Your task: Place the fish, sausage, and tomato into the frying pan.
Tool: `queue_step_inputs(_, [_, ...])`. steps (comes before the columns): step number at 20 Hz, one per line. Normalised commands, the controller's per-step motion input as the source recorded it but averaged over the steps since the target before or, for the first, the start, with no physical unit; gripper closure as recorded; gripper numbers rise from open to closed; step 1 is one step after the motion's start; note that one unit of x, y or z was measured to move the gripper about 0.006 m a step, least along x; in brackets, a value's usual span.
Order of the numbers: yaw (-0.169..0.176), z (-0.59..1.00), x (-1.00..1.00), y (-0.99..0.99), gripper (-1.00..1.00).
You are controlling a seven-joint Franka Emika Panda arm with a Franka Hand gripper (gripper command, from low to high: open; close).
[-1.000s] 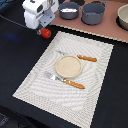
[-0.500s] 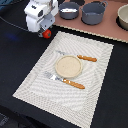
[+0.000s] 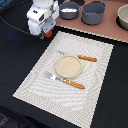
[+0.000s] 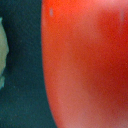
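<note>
One arm's gripper (image 3: 46, 33) hangs low over tomato (image 3: 48, 35).

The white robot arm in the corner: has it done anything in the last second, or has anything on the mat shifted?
Only the arm has visibly moved. The gripper hangs over the tomato a little lower than before, and the plate, the cutlery and the pans at the back lie where they were.

Black tabletop (image 3: 110, 95); tan board (image 3: 107, 30), possibly wood, behind.
</note>
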Motion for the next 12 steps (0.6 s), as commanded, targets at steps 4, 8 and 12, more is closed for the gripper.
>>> queue_step_inputs(4, [0.0, -0.22, -0.04, 0.11, 1.0])
queue_step_inputs(8, [0.0, -0.15, -0.01, 0.1, 1.0])
queue_step_inputs(12, [0.0, -0.07, 0.0, 0.1, 1.0])
